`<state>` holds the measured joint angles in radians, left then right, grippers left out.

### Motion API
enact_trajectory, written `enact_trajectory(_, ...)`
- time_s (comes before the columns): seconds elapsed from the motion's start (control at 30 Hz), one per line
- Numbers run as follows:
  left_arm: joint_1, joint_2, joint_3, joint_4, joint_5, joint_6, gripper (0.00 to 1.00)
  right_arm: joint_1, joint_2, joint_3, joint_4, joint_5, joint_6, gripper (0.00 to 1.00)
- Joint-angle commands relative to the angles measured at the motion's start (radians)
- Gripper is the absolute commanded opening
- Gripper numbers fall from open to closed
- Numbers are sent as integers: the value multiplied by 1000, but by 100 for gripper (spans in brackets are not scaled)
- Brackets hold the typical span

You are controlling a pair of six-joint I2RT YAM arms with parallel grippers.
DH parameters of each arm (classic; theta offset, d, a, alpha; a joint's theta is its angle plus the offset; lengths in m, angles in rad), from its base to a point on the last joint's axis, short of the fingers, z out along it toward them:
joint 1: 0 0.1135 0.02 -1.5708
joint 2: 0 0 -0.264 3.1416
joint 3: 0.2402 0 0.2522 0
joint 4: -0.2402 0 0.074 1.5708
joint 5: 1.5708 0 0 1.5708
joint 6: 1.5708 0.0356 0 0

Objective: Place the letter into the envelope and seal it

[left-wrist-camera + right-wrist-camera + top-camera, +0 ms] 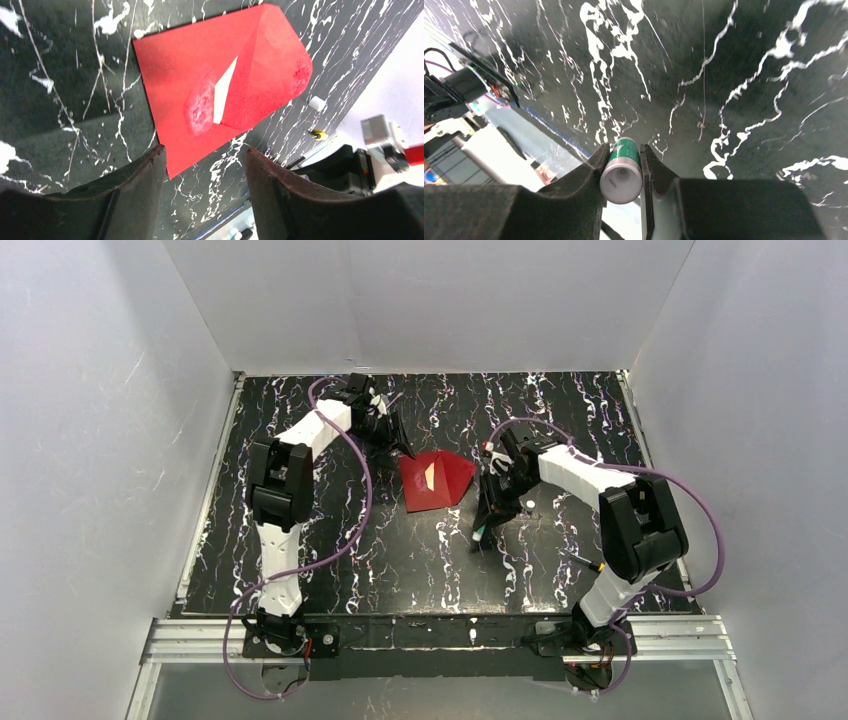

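The red envelope lies flat mid-table, its pointed flap turned toward the right arm. A thin white sliver of the letter shows at the flap's edge; the rest is hidden inside. A pale smeared patch marks the red paper beside it. My left gripper hovers at the envelope's far left corner, open, with nothing between its fingers. My right gripper stands just right of the envelope, shut on a green and white glue stick.
A small white cap lies on the black marbled table near the right gripper, also seen in the left wrist view. White walls enclose three sides. A metal rail runs along the near edge.
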<state>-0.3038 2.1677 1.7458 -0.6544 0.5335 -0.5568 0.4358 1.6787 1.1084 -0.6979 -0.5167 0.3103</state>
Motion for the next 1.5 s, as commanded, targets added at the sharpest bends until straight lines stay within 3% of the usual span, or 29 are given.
enact_trajectory(0.0, 2, -98, -64, -48, 12, 44, 58, -5, 30, -17, -104, -62, -32, 13)
enact_trajectory(0.2, 3, -96, -89, -50, 21, 67, 62, -15, 105, -4, -117, 26, -34, 38)
enact_trajectory(0.5, 3, -97, -105, -42, 21, 86, 59, -22, 201, 42, -97, 219, -15, 53)
enact_trajectory(0.87, 3, -100, -95, -34, 37, 85, 60, -20, 139, 132, -156, 353, 18, 57)
enact_trajectory(0.97, 4, -124, -105, -32, 24, 74, 53, -22, 55, 174, -145, 416, 54, 59)
enact_trajectory(1.07, 3, -154, -129, -5, 26, 54, 38, -23, 31, 182, -54, 424, 80, 53)
enact_trajectory(1.17, 3, -171, -180, 74, 78, 23, 28, -27, 69, 189, 62, 429, 113, 30)
enact_trajectory(1.23, 4, -151, -196, 88, 106, 5, 17, -33, 106, 191, 173, 440, 141, 20)
enact_trajectory(1.47, 2, -75, -211, 98, 92, -21, 6, -52, 280, 305, 262, 366, 195, 11)
